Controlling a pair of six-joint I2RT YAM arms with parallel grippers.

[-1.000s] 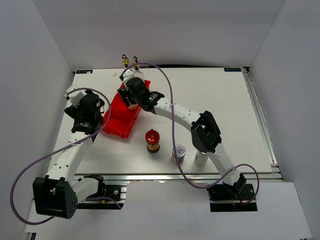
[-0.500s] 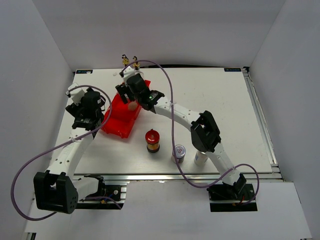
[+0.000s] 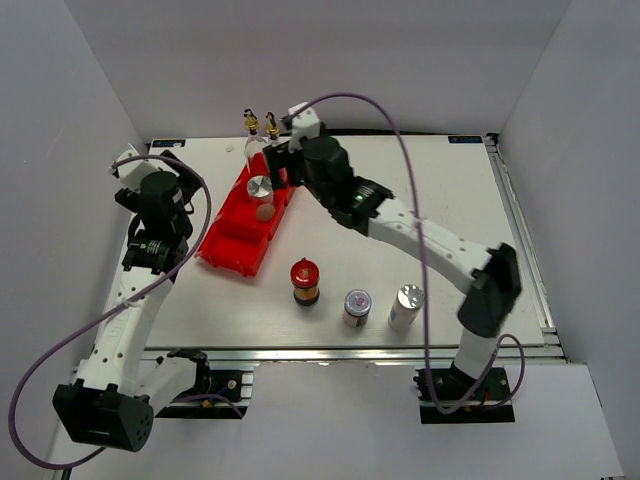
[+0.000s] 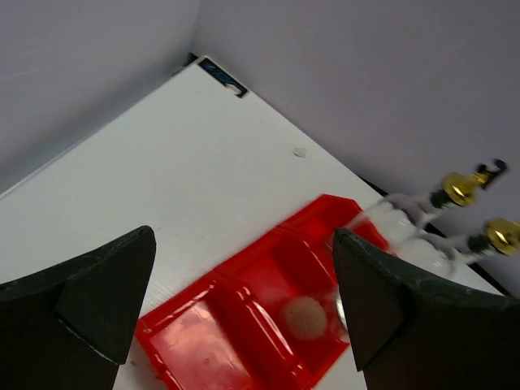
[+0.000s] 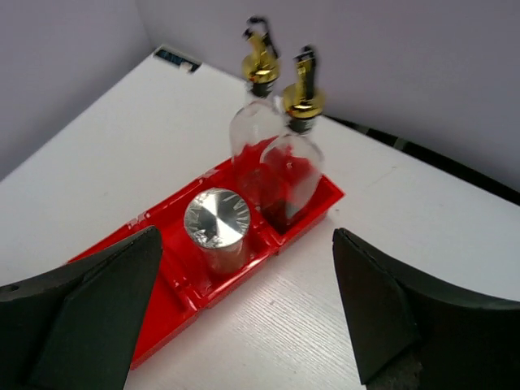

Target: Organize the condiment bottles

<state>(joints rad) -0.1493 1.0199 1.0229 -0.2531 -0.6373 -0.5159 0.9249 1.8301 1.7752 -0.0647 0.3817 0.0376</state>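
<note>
white table [image 3: 450, 175] inside pale grey walls [image 3: 400, 60]; left fingers [image 4: 89, 301] and right fingers [image 5: 81, 309] spread wide, empty.

No writing can be read; the corner sticker [image 4: 224, 80] is too blurred.

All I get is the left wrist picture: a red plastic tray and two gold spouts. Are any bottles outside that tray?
Observer: Three stand on the white table: a red-lidded dark jar, a silver-lidded short jar, a white silver-capped shaker.
Operator: Whose are the spouts?
Observer: Two tall clear glass cruets, upright at the far end of the red tray.
Operator: Anything beside them?
Observer: A second silver-capped shaker, in the next compartment.
</note>
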